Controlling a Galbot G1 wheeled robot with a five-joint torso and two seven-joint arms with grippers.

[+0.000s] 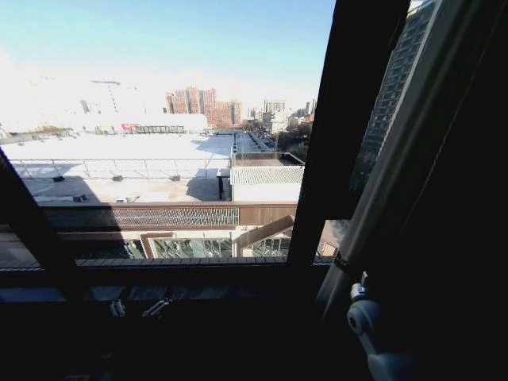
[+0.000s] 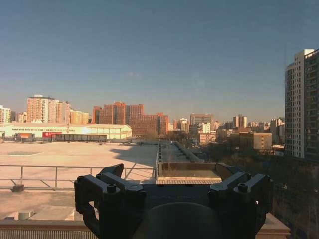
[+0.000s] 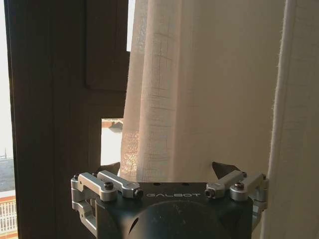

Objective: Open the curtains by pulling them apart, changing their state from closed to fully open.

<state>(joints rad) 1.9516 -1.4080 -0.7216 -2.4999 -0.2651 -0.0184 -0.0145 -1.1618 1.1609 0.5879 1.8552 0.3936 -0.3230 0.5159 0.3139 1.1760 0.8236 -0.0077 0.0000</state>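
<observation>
One curtain (image 1: 401,143) hangs bunched at the window's right side, a pale pleated strip beside the dark frame. In the right wrist view the curtain (image 3: 199,89) is sheer cream fabric right in front of my right gripper (image 3: 168,169). That gripper is open, and the fabric's folds fall between its spread fingers (image 3: 110,170). My right arm (image 1: 365,317) reaches up at the lower right, at the foot of the bunched panel. My left gripper (image 2: 169,172) is open and holds nothing; it faces the bare glass and the city beyond.
A dark vertical window frame bar (image 1: 333,135) divides the glass just left of the bunched panel. A dark sill (image 1: 159,274) runs along below the pane. The same dark frame (image 3: 55,99) stands close beside the fabric in the right wrist view.
</observation>
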